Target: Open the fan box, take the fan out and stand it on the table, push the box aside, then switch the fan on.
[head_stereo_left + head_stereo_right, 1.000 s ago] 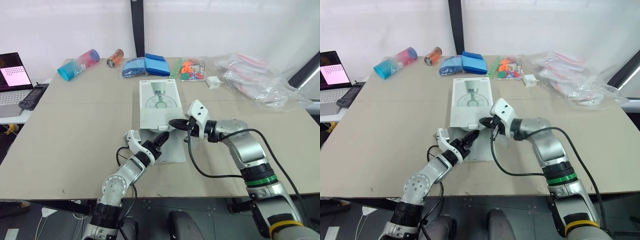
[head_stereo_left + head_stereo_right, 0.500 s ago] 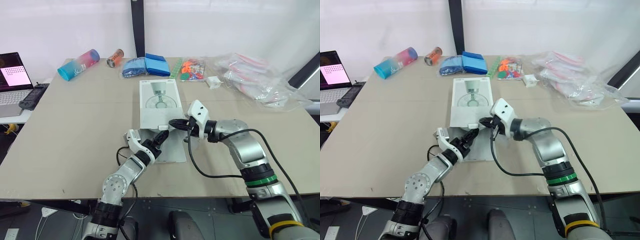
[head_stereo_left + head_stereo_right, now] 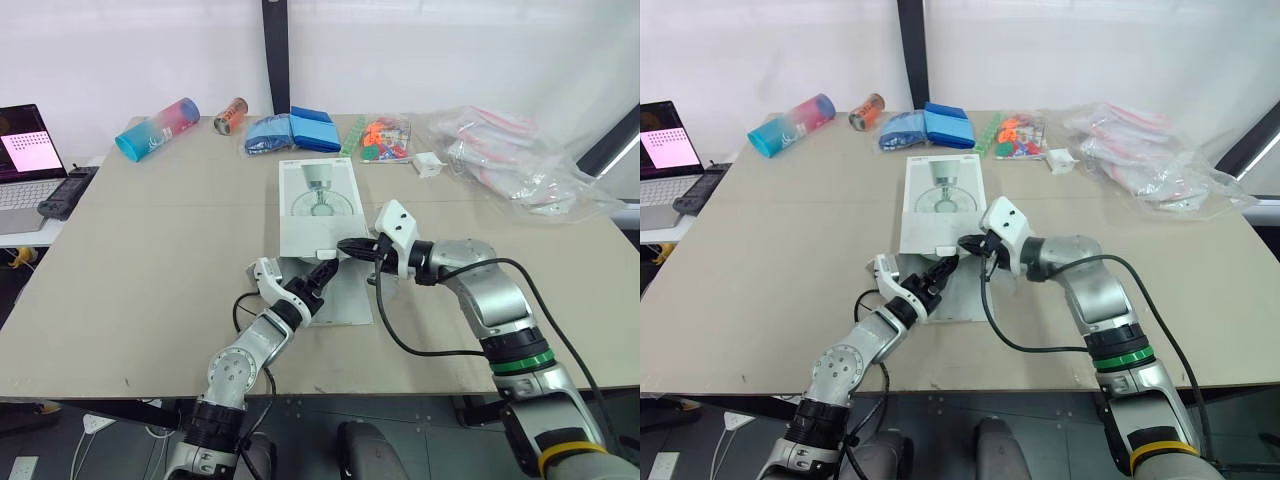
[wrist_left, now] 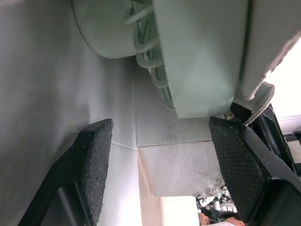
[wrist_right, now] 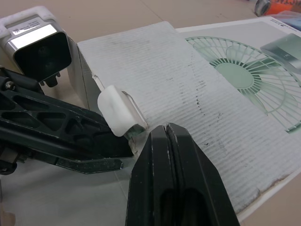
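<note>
The white fan box [image 3: 318, 205] lies flat in the middle of the table, its near end flap [image 3: 346, 296] folded down onto the tabletop. My left gripper [image 3: 322, 272] is at that open end, fingers [image 4: 96, 160] spread wide and pointing into the box. Inside, just ahead of them, lies the pale green fan [image 4: 197, 56] with its grille and round base. My right gripper [image 3: 350, 245] is shut, its tips [image 5: 167, 141] at the near edge of the box top, next to a white plastic hang tab [image 5: 120, 113] and just above the left fingers.
Along the table's far side lie a blue-pink cylinder [image 3: 157, 128], a can [image 3: 230, 115], blue packets [image 3: 295, 132], a pack of colourful pieces [image 3: 385, 138], a small white box [image 3: 428, 163] and plastic bags [image 3: 520, 160]. A laptop [image 3: 28, 155] and a black controller [image 3: 67, 192] sit off the left edge.
</note>
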